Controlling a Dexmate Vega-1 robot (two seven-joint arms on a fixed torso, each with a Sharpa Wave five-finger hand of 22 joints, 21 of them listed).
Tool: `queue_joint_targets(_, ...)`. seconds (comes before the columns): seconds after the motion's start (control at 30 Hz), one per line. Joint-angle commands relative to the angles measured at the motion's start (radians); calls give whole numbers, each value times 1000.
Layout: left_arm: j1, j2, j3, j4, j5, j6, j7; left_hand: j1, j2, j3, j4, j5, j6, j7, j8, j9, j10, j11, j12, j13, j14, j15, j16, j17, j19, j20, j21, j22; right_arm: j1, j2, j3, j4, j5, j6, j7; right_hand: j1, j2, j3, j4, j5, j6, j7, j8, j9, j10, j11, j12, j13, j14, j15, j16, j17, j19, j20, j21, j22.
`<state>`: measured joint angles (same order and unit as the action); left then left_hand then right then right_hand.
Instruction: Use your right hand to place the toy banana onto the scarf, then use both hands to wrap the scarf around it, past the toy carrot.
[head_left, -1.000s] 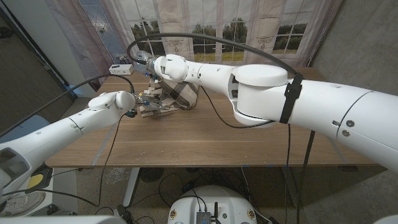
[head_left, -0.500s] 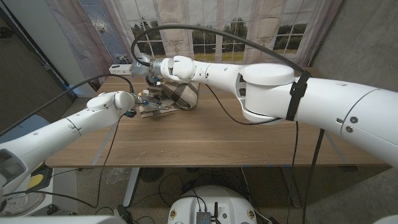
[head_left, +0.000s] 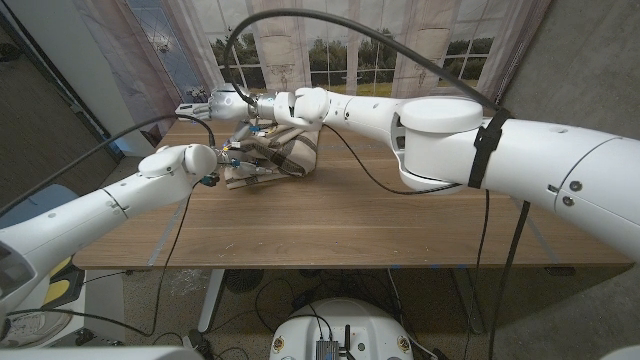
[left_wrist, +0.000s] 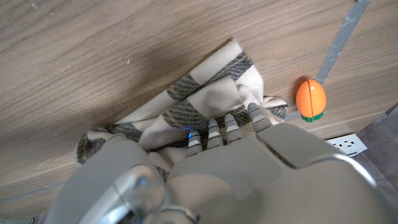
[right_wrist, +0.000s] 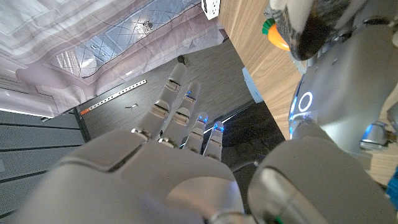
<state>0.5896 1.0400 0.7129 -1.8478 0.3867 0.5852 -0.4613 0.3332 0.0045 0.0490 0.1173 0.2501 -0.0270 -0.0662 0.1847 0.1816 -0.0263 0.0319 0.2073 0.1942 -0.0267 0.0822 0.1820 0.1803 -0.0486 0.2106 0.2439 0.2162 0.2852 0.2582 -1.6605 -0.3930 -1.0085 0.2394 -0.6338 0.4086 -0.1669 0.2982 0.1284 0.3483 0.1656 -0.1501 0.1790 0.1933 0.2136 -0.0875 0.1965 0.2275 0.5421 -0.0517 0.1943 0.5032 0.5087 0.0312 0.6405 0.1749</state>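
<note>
The beige scarf (head_left: 291, 152) with dark checks lies bunched in a bundle at the table's far left. My left hand (head_left: 236, 160) rests on its near edge, and in the left wrist view its fingertips (left_wrist: 229, 119) dig into a fold of the scarf (left_wrist: 205, 93). The orange toy carrot (left_wrist: 310, 99) lies just beyond the bundle, apart from it. My right hand (head_left: 228, 103) hovers past the table's far left corner, fingers (right_wrist: 180, 99) spread and holding nothing, with the carrot (right_wrist: 278, 34) beside it. The toy banana is hidden from me.
A white power strip (head_left: 192, 110) sits at the far left edge, also seen past the carrot as a power strip (left_wrist: 345, 142). Bare wooden table (head_left: 350, 220) stretches to the right and front. Black cables arc over the arms.
My right hand has come off the scarf bundle and moved to the left, out past the table's far corner. The left hand has stayed on the scarf.
</note>
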Motion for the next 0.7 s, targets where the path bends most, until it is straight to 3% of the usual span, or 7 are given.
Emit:
queue_joint_targets(0.03, 57, 37, -52, -117, -3, 78, 47, 1, 2, -5, 0, 3, -4, -2, 5, 1, -3, 2, 2, 4, -4, 2, 8, 2, -5, 2, 1, 3, -9, -34, 36, 37, 132, 134, -118, -46, 1, -23, 12, 10, 22, -1, 18, 5, 10, 5, 17, 0, -8, -139, 3, -2, 1, 17, -10, 3)
queue_joint_targets(0.37, 212, 104, -171, -297, -45, 159, 230, 5, 8, -6, -4, 6, 25, 6, 15, 1, 23, -7, 12, 4, 23, -8, 17, 2, 6, 1, 5, 3, -57, -64, 89, 33, 257, 79, -55, -70, 22, -28, 17, 22, 68, -3, 33, 3, 46, 2, 30, -2, -8, -135, 6, -11, 1, 18, -20, 3)
queue_joint_targets(0.7, 344, 172, -273, -445, -88, 231, 369, 9, 16, -5, -7, 7, 43, 5, 19, 1, 37, -13, 17, 3, 34, -12, 17, 2, 12, 2, 7, 2, -73, -96, 130, 26, 344, 70, -72, -72, 30, -26, 15, 27, 73, -4, 33, 2, 56, 2, 32, -3, -8, -135, 7, -16, 0, 20, -25, 4)
